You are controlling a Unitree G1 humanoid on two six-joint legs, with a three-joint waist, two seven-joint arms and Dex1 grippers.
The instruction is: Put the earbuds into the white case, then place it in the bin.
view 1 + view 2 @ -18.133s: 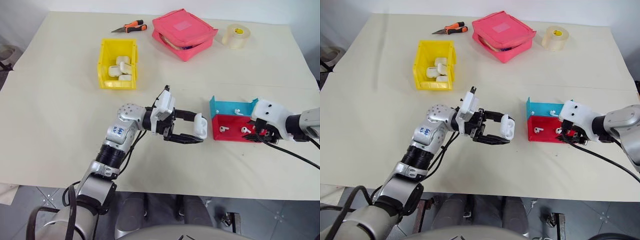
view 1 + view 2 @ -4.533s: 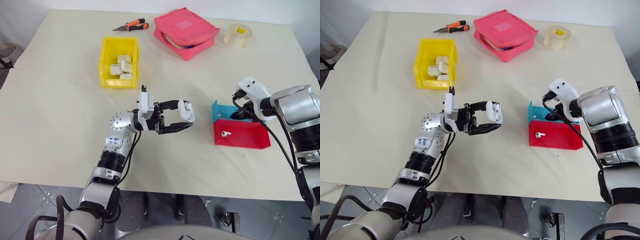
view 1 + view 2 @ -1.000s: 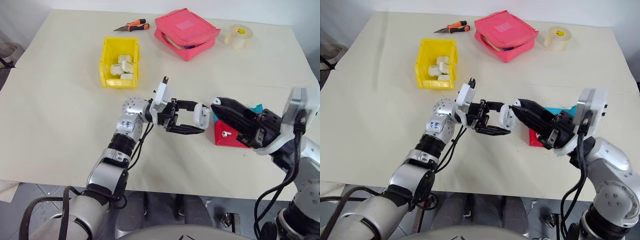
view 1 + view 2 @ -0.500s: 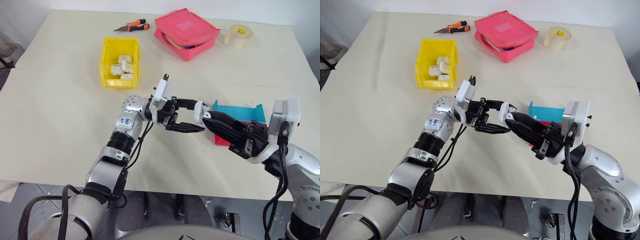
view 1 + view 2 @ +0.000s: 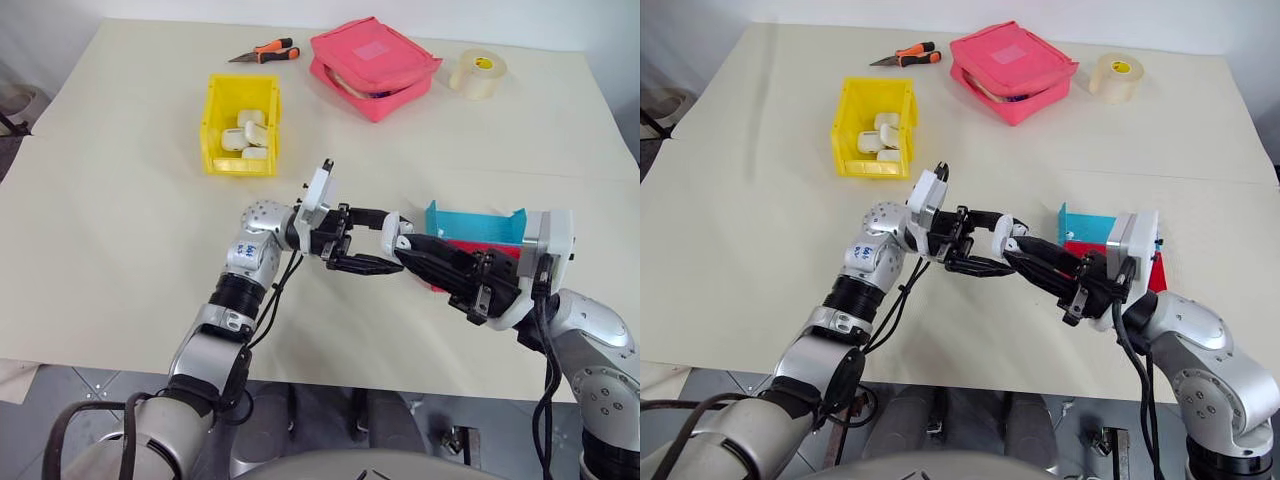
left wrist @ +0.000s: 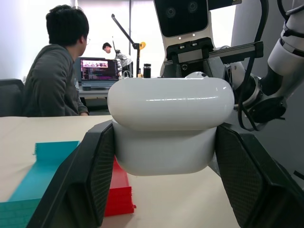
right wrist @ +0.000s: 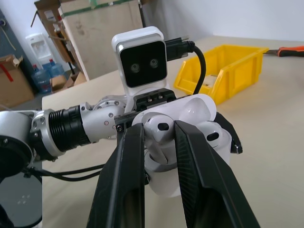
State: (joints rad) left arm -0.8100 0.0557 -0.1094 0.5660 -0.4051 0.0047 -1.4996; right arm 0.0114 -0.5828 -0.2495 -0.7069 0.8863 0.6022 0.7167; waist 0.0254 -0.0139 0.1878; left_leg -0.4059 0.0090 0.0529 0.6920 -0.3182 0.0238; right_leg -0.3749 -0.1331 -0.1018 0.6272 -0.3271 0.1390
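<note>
Over the table, your left gripper (image 5: 368, 243) clamps the case (image 7: 187, 137), lid up — your right gripper (image 7: 159, 130) pinches an earbud (image 7: 160, 129) right at its mouth.

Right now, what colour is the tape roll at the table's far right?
Pale translucent yellow-beige, with a yellow core; the tape roll shows best in the left eye view.

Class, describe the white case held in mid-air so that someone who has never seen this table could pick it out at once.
Start at the yellow bin, then look toward the red and blue tray. Between them, above the table, the left tool grips the white case. Unlike the white cases lying in the bin, its lid is open.
</note>
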